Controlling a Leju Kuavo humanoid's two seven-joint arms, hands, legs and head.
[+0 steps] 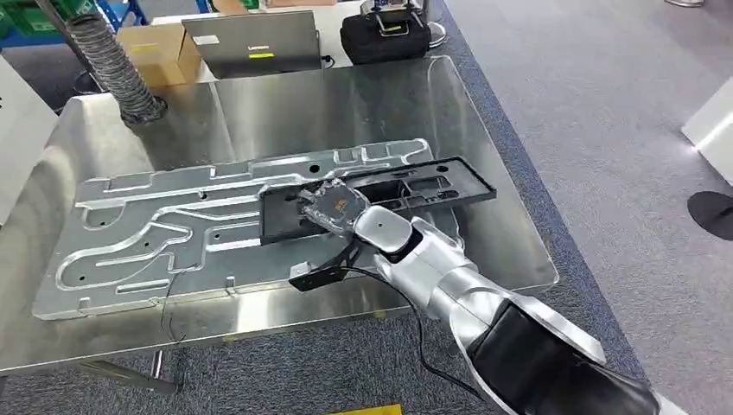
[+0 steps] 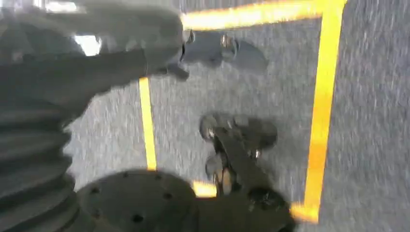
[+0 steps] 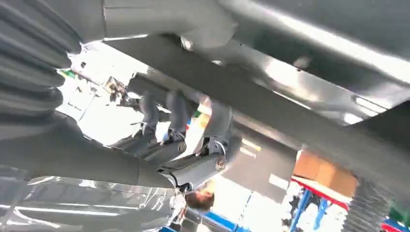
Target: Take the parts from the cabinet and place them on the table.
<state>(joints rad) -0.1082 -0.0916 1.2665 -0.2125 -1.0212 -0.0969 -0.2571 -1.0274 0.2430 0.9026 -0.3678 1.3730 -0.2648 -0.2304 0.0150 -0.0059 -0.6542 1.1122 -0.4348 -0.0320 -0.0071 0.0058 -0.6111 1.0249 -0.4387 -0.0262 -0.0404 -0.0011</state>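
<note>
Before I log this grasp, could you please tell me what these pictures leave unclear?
- Head view: the right hand lies over the black frame; its fingertips are hidden, so the grip is uncertain.
- Right wrist view: the fingers are backlit and dark; contact is unreadable.
- Left wrist view: the left hand is motion-blurred, finger pose unclear.
- Head view: the table is cut off at the left.

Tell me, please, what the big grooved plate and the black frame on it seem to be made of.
Grooved plate: probably machined aluminium, bright silver with milled channels and soft reflections. Black frame: looks like matte plastic or coated metal, with dull, even colour; uncertain which.
</note>
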